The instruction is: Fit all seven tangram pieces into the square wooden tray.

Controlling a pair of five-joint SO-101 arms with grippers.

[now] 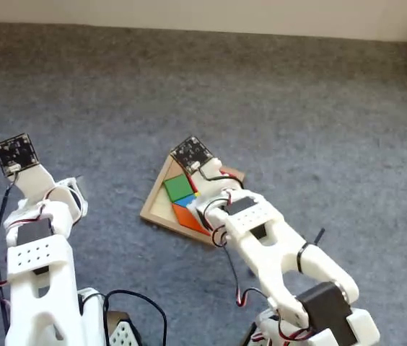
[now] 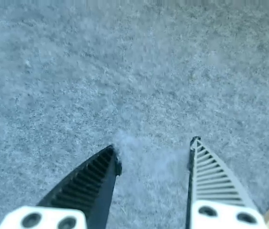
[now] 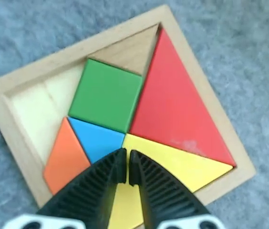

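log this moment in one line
left tool open over carpet | right tool shut over tray | red, yellow, green, blue, orange pieces in tray | one corner bare

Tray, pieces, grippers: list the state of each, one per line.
Tray, partly filled, one corner bare.
Red triangle, seated flat.
Yellow triangle, seated flat.
Green square, seated flat.
Blue triangle, seated flat.
Orange piece, seated flat.
Right gripper, shut, empty.
Left gripper, open, empty.

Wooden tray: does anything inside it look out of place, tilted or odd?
Nothing looks askew: the pieces in the tray lie flat, edge to edge. Only a bare patch beside the green square and the orange piece is unfilled.
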